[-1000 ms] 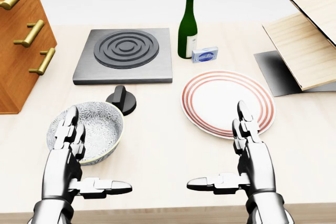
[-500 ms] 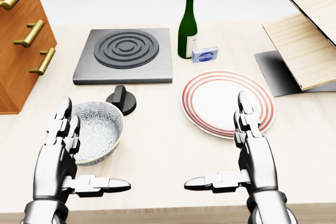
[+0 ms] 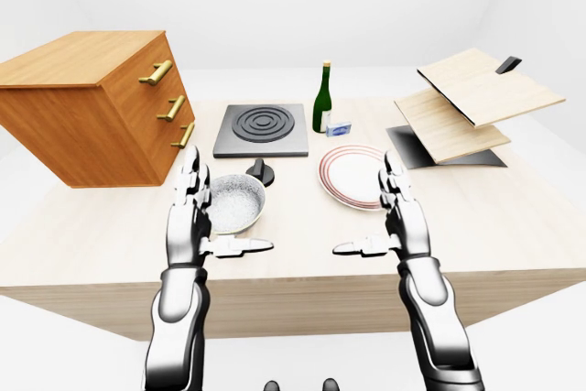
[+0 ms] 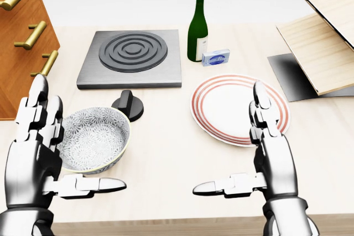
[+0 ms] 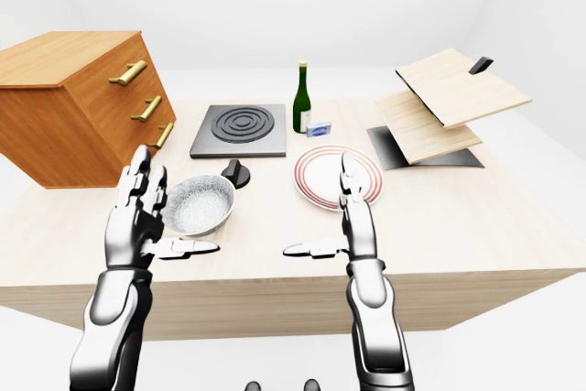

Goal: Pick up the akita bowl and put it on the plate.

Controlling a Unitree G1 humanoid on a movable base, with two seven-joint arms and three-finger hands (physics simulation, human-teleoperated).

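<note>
Presently the left hand (image 4: 33,147), fingers spread, flanks the akita bowl (image 4: 94,135), apparently to grasp its rim; the right hand (image 4: 274,158), also spread, hovers near the plate (image 4: 221,109).

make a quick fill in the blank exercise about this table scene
In the head view the akita bowl sits to the ____ of the plate. The bottle beside the small blue box is ____ in colour. The wooden cabinet shows ____ brass handles. The left hand and the right hand are both ____, holding nothing.
Missing words: left, green, three, open.
</note>
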